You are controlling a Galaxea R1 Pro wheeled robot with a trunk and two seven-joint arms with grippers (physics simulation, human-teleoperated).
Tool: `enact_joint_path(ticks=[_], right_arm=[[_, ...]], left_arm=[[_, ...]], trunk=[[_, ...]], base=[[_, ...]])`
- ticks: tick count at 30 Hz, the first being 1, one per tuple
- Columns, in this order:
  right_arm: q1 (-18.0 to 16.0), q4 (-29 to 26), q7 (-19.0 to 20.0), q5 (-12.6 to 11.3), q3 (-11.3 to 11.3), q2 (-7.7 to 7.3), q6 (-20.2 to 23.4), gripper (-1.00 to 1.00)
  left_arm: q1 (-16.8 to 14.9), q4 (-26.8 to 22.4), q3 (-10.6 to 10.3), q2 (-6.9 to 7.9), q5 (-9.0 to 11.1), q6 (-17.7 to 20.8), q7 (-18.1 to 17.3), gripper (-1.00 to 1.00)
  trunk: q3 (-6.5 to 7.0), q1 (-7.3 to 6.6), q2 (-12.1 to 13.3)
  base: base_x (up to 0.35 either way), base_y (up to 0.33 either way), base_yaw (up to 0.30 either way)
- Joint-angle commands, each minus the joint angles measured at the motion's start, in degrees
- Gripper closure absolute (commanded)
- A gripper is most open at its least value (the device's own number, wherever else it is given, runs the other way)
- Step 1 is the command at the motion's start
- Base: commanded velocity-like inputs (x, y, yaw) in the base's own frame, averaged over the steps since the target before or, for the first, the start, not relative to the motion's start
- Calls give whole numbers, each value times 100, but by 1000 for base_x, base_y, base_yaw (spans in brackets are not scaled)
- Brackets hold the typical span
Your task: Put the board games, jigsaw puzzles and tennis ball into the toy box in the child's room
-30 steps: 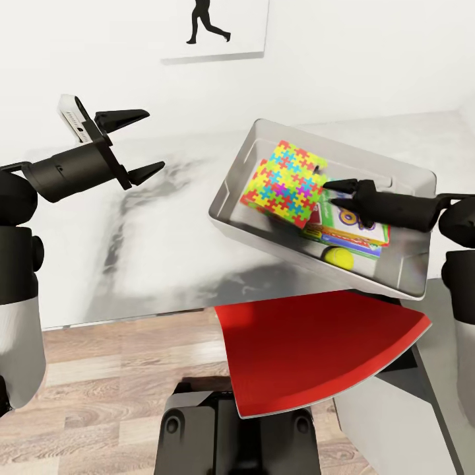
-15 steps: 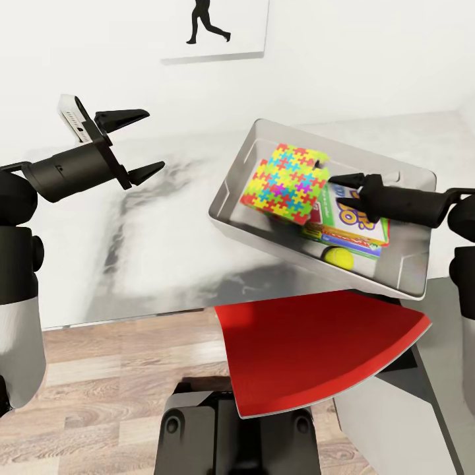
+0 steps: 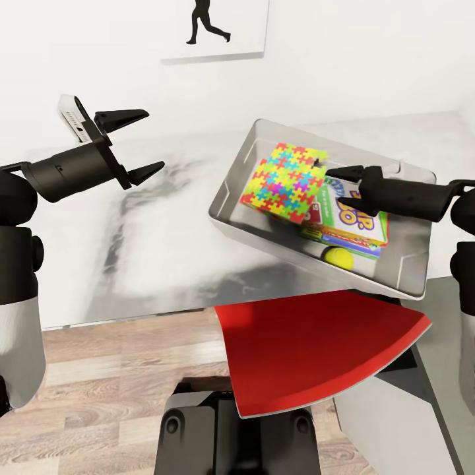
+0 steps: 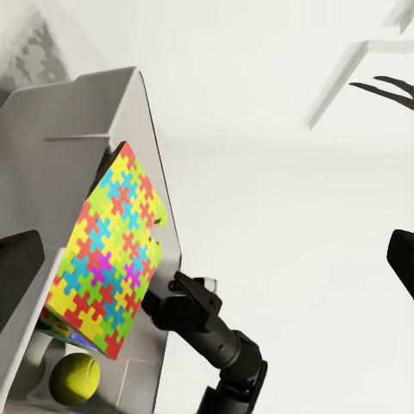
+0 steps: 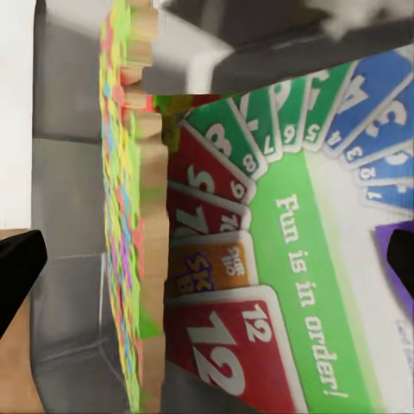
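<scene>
Two grippers show from the head: the left gripper [image 3: 142,145] spread wide over the table [image 3: 132,224], the right gripper [image 3: 336,178] parted, empty, inside the toy box [image 3: 409,264] beside one leaning jigsaw puzzle [image 3: 285,183]. One tennis ball [image 3: 339,256] lies below stacked board games [image 3: 349,221]; a red panel [image 3: 310,353] sits nearer. Left wrist: puzzle, ball [image 4: 75,379]. Right wrist: Skip-Bo box [image 5: 285,285].

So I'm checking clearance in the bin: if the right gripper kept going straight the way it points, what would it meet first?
Probably the jigsaw puzzle standing on edge in the toy box; the right gripper points straight at it, fingertips just short of it, though depth is uncertain.
</scene>
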Motion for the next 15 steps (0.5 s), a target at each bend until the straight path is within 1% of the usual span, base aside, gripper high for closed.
enact_joint_path(ticks=[1,9,13,15], right_arm=[[-3,203,-78,65,6,-3,75,-100],[-64,200,-76,60,19,42,182,-100],[-70,198,-45,56,22,30,214,-100],[-69,197,58,55,23,13,273,-100]], left_arm=[[-6,-1,-2,2,58,-7,55,-100],[-5,-1,1,8,58,-7,55,-100],[-7,-1,1,9,58,-7,55,-100],[-7,-1,2,10,58,-7,55,-100]], trunk=[[-8,6,-6],[-8,6,-6],[-8,6,-6],[-8,6,-6]], base=[[0,0,0],[0,0,0],[0,0,0],[0,0,0]])
